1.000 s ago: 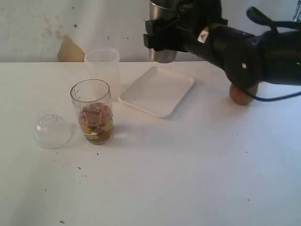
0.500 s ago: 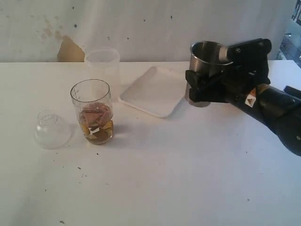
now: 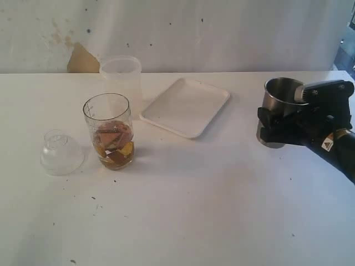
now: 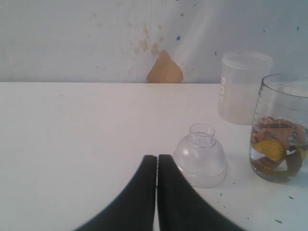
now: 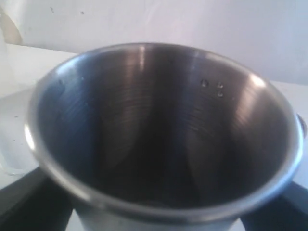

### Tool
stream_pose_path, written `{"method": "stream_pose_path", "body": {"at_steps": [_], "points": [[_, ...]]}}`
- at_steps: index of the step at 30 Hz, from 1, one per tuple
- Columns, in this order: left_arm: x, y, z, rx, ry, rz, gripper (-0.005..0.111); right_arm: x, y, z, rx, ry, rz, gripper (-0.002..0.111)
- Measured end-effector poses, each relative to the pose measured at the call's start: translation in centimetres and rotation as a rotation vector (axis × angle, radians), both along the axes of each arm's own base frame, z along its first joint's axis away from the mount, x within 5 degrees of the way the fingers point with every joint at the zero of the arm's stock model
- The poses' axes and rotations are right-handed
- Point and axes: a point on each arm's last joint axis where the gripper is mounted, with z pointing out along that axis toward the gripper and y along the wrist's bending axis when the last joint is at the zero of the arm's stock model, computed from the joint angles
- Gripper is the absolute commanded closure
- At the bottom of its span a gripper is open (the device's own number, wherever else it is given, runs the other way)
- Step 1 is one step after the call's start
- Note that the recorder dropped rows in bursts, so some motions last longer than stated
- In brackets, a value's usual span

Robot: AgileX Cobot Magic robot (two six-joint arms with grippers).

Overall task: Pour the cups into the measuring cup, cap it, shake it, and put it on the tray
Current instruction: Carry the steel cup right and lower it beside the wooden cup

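- The steel tumbler [image 3: 279, 105] looks empty inside in the right wrist view, so I think its pour is done.
- The right gripper [image 3: 275, 126] has its jaws squeezed on the steel tumbler. It holds it upright at the 3 o'clock side of the tabletop [image 3: 194, 210]. I cannot tell if the tumbler's bottom touches the tabletop.
- The measuring cup [image 3: 105, 111] stands at the 9 o'clock side, open on top. It has brown, pink and yellow bits [image 3: 113, 147] in the bottom.
- The cap [image 3: 61, 152] sits on the tabletop at 9 o'clock from the measuring cup, close by but not touching. It is not on yet.
- The tray [image 3: 186, 106] lies at 2 o'clock from the measuring cup, with nothing on it.
- The left gripper [image 4: 157, 192] has its jaws shut together and holds nothing. The cap is just ahead of it.
- Left to do, I think: let go of the tumbler, cap, shake, set on the tray.
- Count: one steel tumbler, one measuring cup, one cap, one tray, one wooden cup, and one frosted cup [image 3: 121, 75] at 12 o'clock from the measuring cup.
- Only a sliver of the wooden cup shows behind the steel tumbler, so I cannot tell if it was poured.
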Motion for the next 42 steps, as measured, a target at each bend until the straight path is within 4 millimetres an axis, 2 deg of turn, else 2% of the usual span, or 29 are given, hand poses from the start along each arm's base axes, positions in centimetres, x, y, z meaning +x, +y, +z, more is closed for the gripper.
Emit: {"method": "stream_pose_path", "body": {"at_steps": [5, 10, 17, 19, 21, 26, 28, 31, 42], "points": [[0.0, 0.0, 0.0, 0.000, 0.000, 0.000, 0.106, 0.3, -1.8, -1.9, -0.015, 0.011, -0.046, 0.108], [0.0, 0.0, 0.0, 0.000, 0.000, 0.000, 0.106, 0.3, -2.6, -3.2, -0.068, 0.029, -0.081, 0.108], [0.0, 0.0, 0.0, 0.000, 0.000, 0.000, 0.106, 0.4, -3.0, -3.7, -0.068, 0.042, -0.128, 0.107], [0.0, 0.0, 0.0, 0.000, 0.000, 0.000, 0.106, 0.4, -3.2, -3.7, -0.061, 0.042, -0.149, 0.101], [0.0, 0.0, 0.0, 0.000, 0.000, 0.000, 0.106, 0.4, -3.2, -3.7, -0.058, 0.044, -0.159, 0.088], [0.0, 0.0, 0.0, 0.000, 0.000, 0.000, 0.106, 0.3, -3.2, -4.0, -0.065, 0.075, -0.151, 0.030], [0.0, 0.0, 0.0, 0.000, 0.000, 0.000, 0.106, 0.2, -3.2, -4.1, -0.066, 0.084, -0.149, 0.015], [0.0, 0.0, 0.0, 0.000, 0.000, 0.000, 0.106, 0.4, -3.2, -3.9, -0.067, 0.078, -0.150, 0.010], [0.0, 0.0, 0.0, 0.000, 0.000, 0.000, 0.106, 0.5, -3.1, -3.6, -0.074, 0.071, -0.136, 0.010]]}}
